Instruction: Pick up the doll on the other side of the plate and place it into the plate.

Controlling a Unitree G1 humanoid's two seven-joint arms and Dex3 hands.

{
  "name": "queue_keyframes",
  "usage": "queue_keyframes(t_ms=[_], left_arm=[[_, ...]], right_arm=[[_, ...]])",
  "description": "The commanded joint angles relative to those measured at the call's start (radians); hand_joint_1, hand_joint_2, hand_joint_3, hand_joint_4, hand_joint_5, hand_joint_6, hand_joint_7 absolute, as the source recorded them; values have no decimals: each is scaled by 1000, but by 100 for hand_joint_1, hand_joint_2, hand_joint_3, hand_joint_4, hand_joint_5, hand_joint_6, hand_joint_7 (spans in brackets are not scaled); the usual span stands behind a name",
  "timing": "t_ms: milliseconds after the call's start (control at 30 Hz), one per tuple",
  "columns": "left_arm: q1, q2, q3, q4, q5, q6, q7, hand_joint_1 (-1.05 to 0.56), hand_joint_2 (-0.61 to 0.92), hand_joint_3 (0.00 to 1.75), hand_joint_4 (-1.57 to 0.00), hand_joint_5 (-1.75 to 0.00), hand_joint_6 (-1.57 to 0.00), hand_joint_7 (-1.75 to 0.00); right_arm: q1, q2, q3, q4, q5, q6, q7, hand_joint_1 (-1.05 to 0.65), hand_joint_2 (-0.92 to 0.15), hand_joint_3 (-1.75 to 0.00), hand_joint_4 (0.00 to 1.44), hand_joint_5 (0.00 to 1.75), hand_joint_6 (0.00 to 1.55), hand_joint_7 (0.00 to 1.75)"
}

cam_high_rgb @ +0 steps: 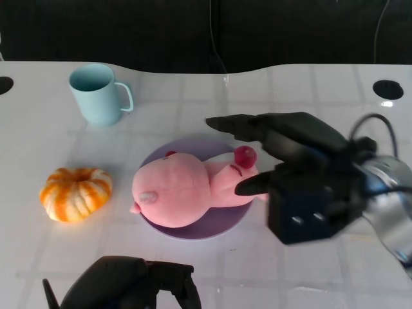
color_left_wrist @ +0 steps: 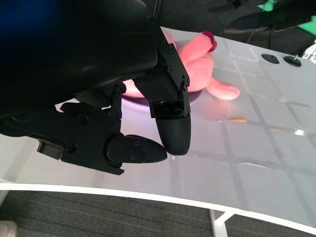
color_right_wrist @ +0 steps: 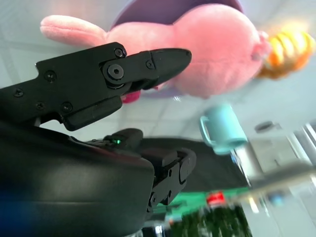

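Apparently the soft pink plush doll [cam_high_rgb: 183,190] lay on the round purple plate [cam_high_rgb: 222,226]; light, squashy, grab its body. Right hand [cam_high_rgb: 290,167] fingers spread, empty.

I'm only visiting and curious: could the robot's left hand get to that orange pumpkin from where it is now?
Probably yes. The left hand sits low at the table's near edge, holding nothing, and the pumpkin lies just beyond it with bare table between. The doll and plate sit off to the side, not in the way.
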Motion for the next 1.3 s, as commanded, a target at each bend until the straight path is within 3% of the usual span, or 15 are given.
queue_keyframes(t_ms=[33,167,233,300,367,500,633,767,933,1300], left_arm=[[9,11,5,-19,0,5,-5,-27,92,30,-71,-133,-77,-92],[9,14,11,-17,-9,8,-7,-27,92,31,-72,-135,-78,-92],[7,15,13,-14,-13,10,-10,-27,92,33,-71,-138,-77,-93],[4,18,15,-10,-17,7,-10,-28,92,33,-71,-139,-76,-94],[1,19,16,-3,-21,0,-6,-28,92,33,-71,-140,-76,-94],[-1,24,22,7,-32,-10,-2,-28,92,32,-69,-139,-76,-94],[-1,32,32,12,-31,-14,1,-29,92,33,-69,-142,-76,-96],[0,37,50,34,-49,-47,17,-28,92,31,-68,-146,-75,-97],[-2,49,65,52,-59,-63,12,-29,92,33,-65,-151,-73,-102],[-2,45,77,76,-81,-93,17,-28,92,34,-64,-155,-70,-112]], right_arm=[[97,-36,-69,-67,49,-61,-59,-52,-92,-30,53,65,55,16],[212,-72,-150,-149,106,-84,-67,-30,-92,-23,62,106,73,28],[248,-89,-175,-180,124,-72,-50,-22,-78,-50,64,123,74,48],[287,-112,-203,-208,151,-61,-27,-13,-63,-80,70,151,76,75],[326,-134,-226,-225,167,-72,-17,-7,-54,-94,79,161,83,87],[418,-170,-267,-305,182,-30,19,2,-43,-118,89,150,94,94],[518,-185,-297,-442,185,54,64,5,-39,-123,91,143,96,96],[590,-170,-300,-549,179,129,79,8,-34,-131,93,149,94,105],[619,-147,-265,-526,113,124,24,5,-27,-138,92,170,89,130],[602,-140,-220,-419,48,78,-35,3,-29,-128,92,175,88,136]])
